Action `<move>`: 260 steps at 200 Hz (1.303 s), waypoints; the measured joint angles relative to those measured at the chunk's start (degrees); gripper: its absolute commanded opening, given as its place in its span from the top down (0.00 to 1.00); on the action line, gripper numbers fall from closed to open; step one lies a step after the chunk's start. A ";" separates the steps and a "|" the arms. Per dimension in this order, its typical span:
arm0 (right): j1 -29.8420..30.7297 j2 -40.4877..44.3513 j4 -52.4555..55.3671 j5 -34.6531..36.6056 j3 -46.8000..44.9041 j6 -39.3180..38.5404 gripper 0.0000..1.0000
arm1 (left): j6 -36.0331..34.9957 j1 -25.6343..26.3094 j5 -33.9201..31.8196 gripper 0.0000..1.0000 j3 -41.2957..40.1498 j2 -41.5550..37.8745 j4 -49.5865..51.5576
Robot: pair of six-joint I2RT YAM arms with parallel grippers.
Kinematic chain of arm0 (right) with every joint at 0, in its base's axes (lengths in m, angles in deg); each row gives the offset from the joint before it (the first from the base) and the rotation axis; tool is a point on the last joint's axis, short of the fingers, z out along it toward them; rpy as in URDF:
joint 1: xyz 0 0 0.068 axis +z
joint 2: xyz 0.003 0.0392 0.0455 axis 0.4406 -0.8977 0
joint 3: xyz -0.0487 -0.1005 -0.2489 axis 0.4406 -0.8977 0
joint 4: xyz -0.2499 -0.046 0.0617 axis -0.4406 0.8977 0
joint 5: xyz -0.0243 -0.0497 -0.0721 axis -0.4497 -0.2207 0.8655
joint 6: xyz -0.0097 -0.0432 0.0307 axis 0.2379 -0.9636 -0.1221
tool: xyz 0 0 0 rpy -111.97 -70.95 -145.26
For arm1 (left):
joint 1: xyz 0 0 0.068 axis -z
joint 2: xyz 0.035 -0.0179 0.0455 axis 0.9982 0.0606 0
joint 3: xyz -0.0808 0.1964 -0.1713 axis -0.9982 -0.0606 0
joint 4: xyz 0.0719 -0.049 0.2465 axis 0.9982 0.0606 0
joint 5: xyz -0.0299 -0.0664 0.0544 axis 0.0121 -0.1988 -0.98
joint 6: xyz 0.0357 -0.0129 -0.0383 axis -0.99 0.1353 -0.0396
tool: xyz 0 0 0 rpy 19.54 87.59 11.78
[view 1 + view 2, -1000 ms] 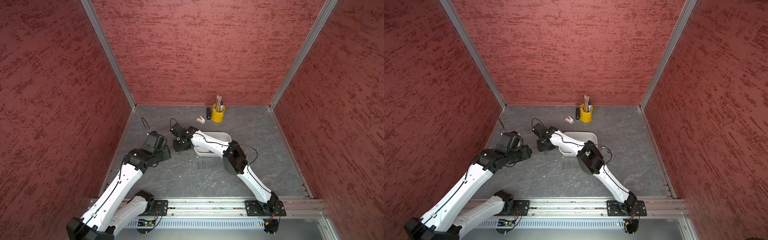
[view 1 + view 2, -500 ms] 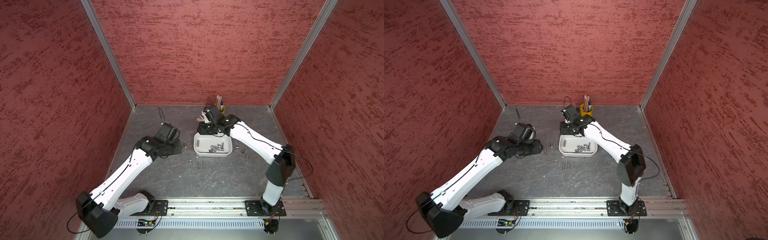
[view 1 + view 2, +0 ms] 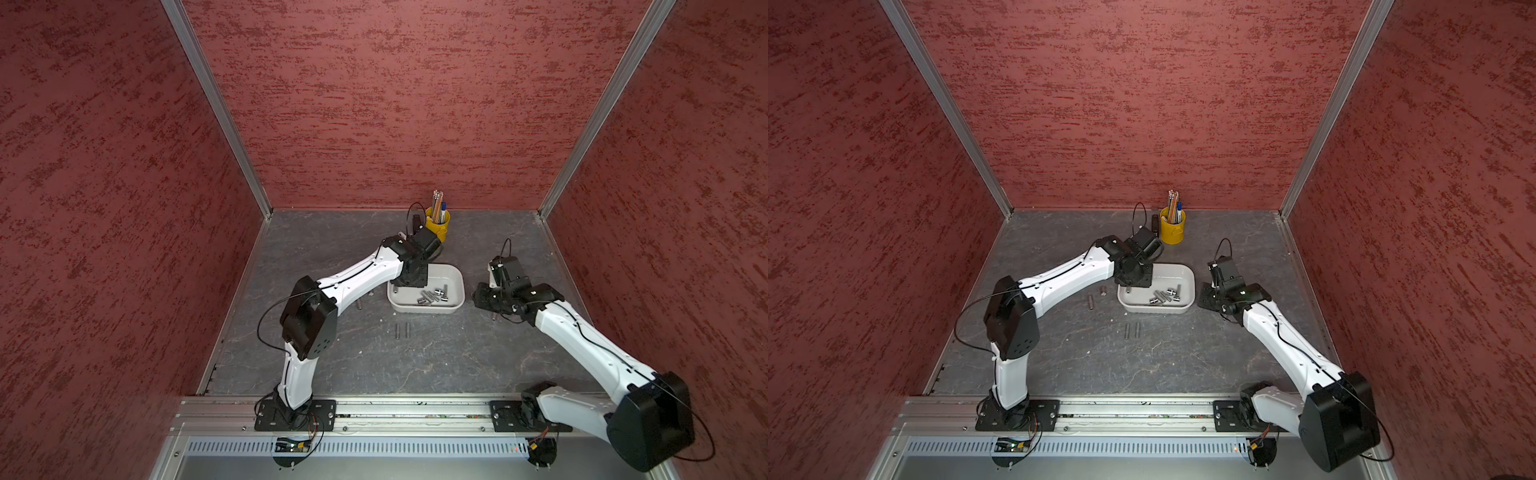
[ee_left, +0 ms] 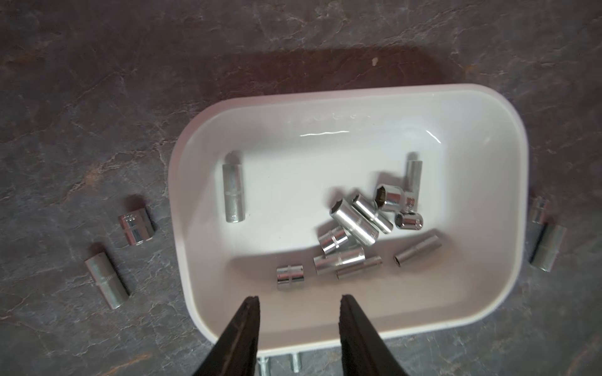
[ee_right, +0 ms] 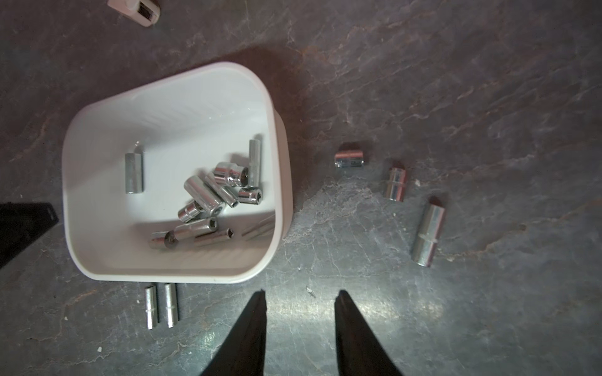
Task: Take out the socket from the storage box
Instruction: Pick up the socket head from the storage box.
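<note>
While over storage box (image 4: 309, 169), left gripper (image 4: 299, 298): jaws apart, empty
Right gripper (image 5: 301, 292): jaws apart, empty
Sockets (image 4: 355, 224): clustered inside it

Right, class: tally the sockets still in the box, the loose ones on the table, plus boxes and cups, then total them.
Sockets in the box: 11
Loose sockets on the table: 7
Box: 1
Cup: 1
Total: 20
</note>
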 measured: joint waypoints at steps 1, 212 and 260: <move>0.00 0.00 0.00 -0.04 -0.07 0.02 0.62 | 0.04 -0.11 -0.09 0.59 0.22 0.37 0.04; -0.02 -2.58 -1.31 -5.33 0.22 0.00 0.63 | 2.54 -7.02 -0.26 0.73 4.55 16.15 -2.62; -0.02 -2.60 -1.77 -5.68 0.22 0.02 0.63 | 2.43 -7.32 0.79 0.90 3.15 15.19 -3.93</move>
